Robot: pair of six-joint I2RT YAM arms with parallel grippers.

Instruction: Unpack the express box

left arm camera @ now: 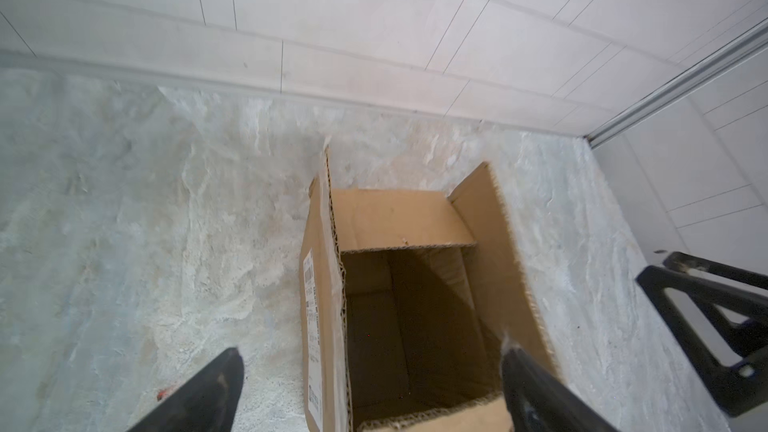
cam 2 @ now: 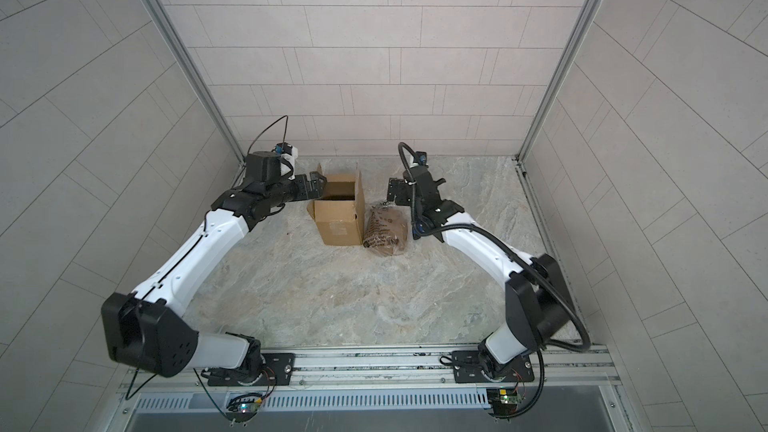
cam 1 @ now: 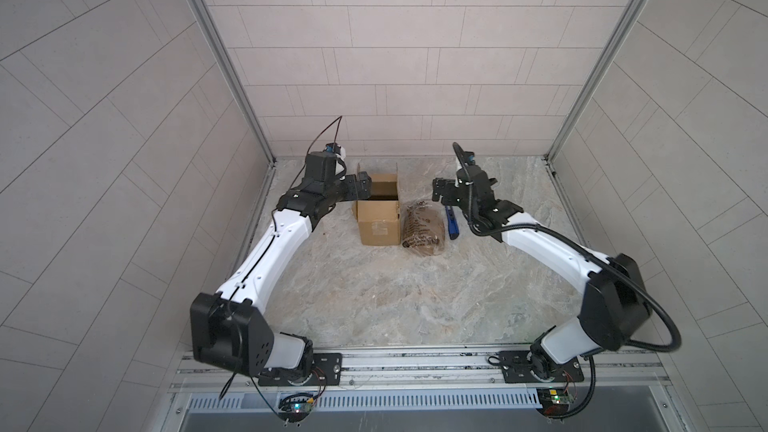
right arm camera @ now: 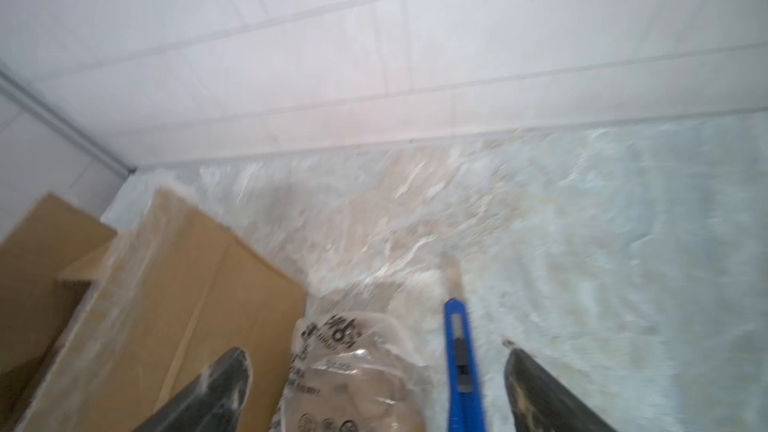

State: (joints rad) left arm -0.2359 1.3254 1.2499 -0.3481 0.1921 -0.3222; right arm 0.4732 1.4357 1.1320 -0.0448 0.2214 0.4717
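Mottled stone tabletop [cam 1: 374,305]; corrugated express box [cam 1: 380,226], flaps up; L tool [left arm camera: 372,361], R tool [right arm camera: 374,355] both apart.

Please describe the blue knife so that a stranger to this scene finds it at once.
Find the open cardboard box at the back of the marble table. Right of it lies a plastic-wrapped brown packet, then the knife. It is slim and blue, unlike its brown neighbours.

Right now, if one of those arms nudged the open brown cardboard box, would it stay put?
Probably not. The open brown cardboard box looks empty inside in the left wrist view, so it is likely light and would slide on the marbled tabletop. Its upright flaps would likely bend rather than push back.
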